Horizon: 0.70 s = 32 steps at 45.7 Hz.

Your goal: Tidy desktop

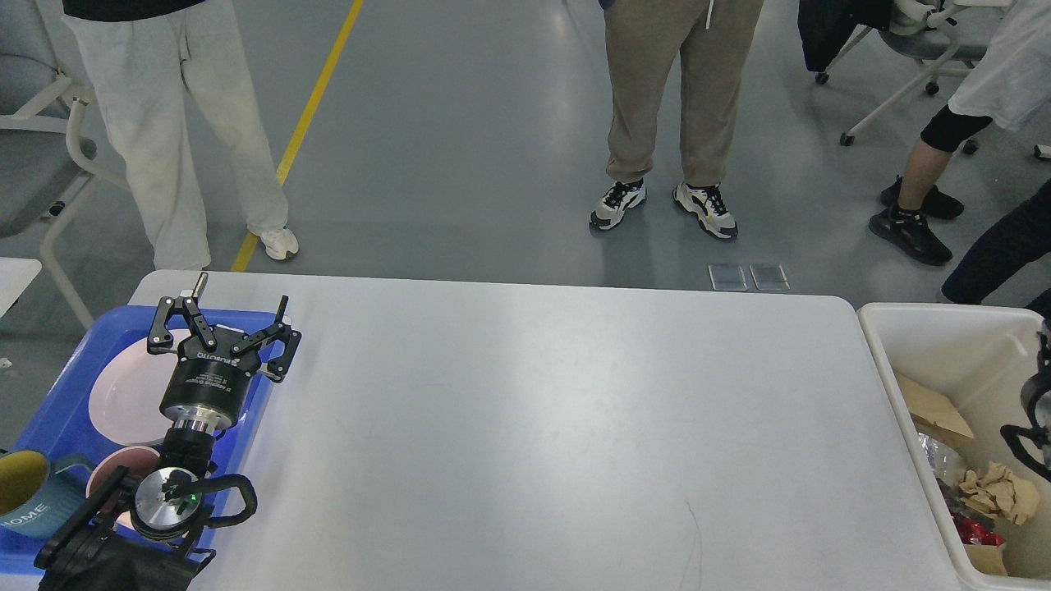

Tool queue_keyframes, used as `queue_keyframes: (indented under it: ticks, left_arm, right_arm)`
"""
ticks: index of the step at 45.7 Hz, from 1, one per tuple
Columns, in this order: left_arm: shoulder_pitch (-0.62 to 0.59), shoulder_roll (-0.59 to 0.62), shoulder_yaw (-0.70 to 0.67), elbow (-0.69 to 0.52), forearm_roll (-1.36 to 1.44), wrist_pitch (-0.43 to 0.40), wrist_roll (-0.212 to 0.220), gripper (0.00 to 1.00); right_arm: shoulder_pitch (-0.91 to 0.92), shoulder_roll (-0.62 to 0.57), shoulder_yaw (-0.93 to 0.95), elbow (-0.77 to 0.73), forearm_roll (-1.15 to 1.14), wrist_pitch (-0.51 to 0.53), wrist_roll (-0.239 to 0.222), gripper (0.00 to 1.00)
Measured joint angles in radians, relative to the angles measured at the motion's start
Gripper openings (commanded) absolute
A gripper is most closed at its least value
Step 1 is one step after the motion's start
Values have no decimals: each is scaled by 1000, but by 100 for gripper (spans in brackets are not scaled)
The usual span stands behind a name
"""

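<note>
The desktop is a wide white tabletop with rounded corners, and its surface is bare. My left gripper hangs open over the far right corner of a blue tray at the table's left end, holding nothing. Only a dark piece of my right arm shows at the right edge, over a white bin. Its fingers cannot be made out.
The blue tray holds a pink plate, a pink cup and a blue mug with a yellow inside. The bin holds cardboard, crumpled paper and a red wrapper. People and chairs stand beyond the table's far edge.
</note>
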State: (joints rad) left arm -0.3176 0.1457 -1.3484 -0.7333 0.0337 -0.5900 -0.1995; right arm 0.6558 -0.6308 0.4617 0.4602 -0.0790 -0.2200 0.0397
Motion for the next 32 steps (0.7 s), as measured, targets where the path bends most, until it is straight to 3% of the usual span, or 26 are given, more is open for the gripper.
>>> queue_keyframes:
  ticks: [8,19,25,32]
  left_arm:
    - [0,0,0,0,0,0,0,96]
    - [0,0,0,0,0,0,0,96]
    - [0,0,0,0,0,0,0,96]
    - [0,0,0,0,0,0,0,96]
  right_arm:
    - [-118,9,512,186,-56,35,8,100]
    - [-298,225,984,354,-474,302,8,100]
    - [-368,388,1164,407,-682,408,24,100]
    - [-409,482,1210,420,-753,448,106,100]
